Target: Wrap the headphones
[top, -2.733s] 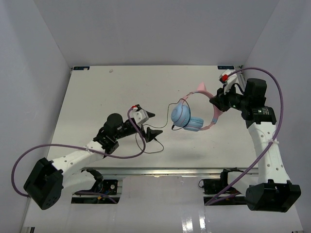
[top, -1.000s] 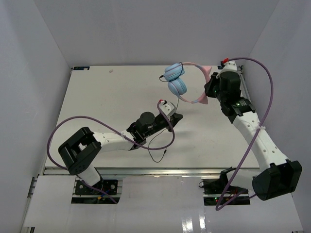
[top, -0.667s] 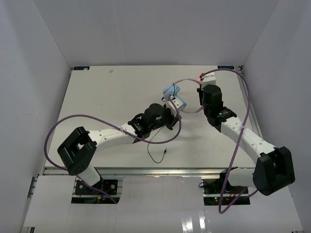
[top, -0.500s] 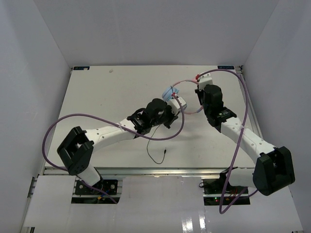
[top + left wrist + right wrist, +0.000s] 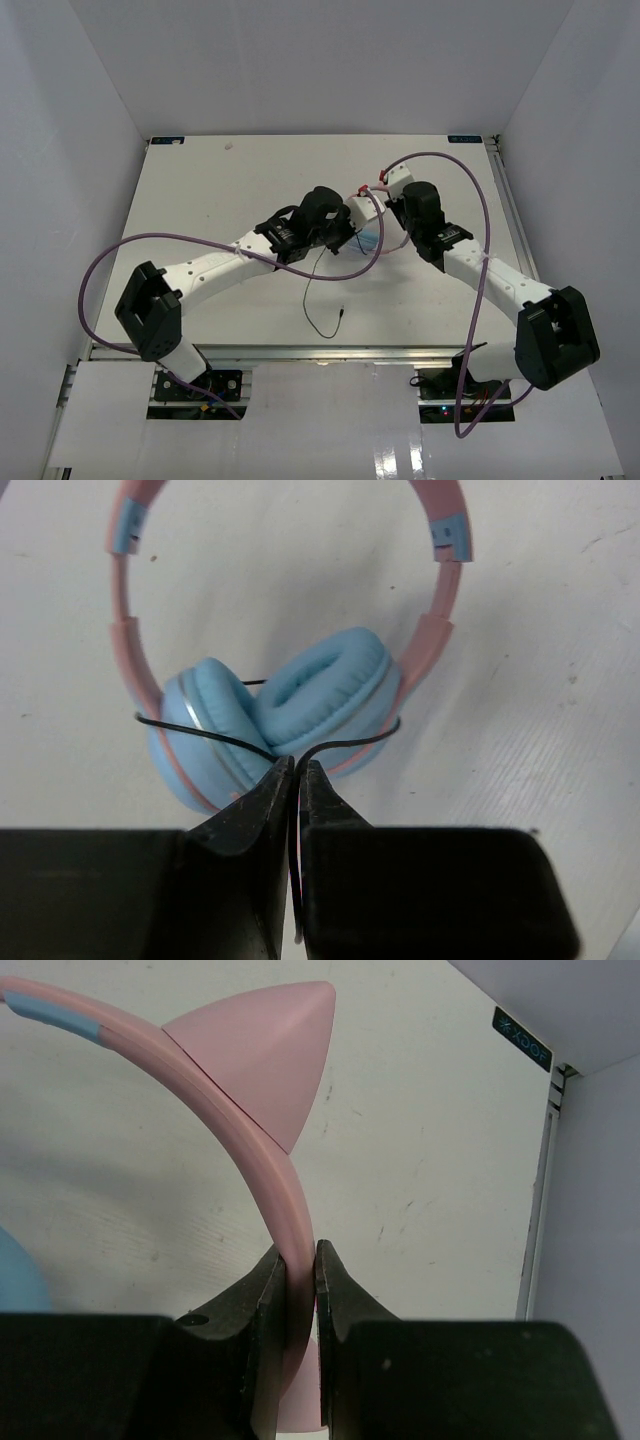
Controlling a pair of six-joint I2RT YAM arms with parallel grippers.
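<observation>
The headphones [image 5: 325,688] stand before my left gripper [image 5: 297,767], their two light blue earcups pressed together under the pink headband [image 5: 446,600]. The thin black cord [image 5: 205,735] crosses both earcups and runs in between the nearly closed jaws. My right gripper [image 5: 298,1258] is shut on the headband [image 5: 270,1175] just below a pink cat ear [image 5: 262,1055]. From above, both wrists meet mid-table and hide most of the headphones [image 5: 368,240]. The cord's loose tail [image 5: 316,290] trails on the table towards the front.
Thick purple robot cables loop out from both arms, one on the left [image 5: 110,262] and one on the right [image 5: 482,212]. The white table [image 5: 200,180] has walls on three sides. Its right edge rail [image 5: 548,1170] lies close to the right wrist.
My right arm has brought the headphones lower and slightly left, over mid-table. The left arm has reached further in, so both grippers now meet there. The cord's tail stays on the table.
</observation>
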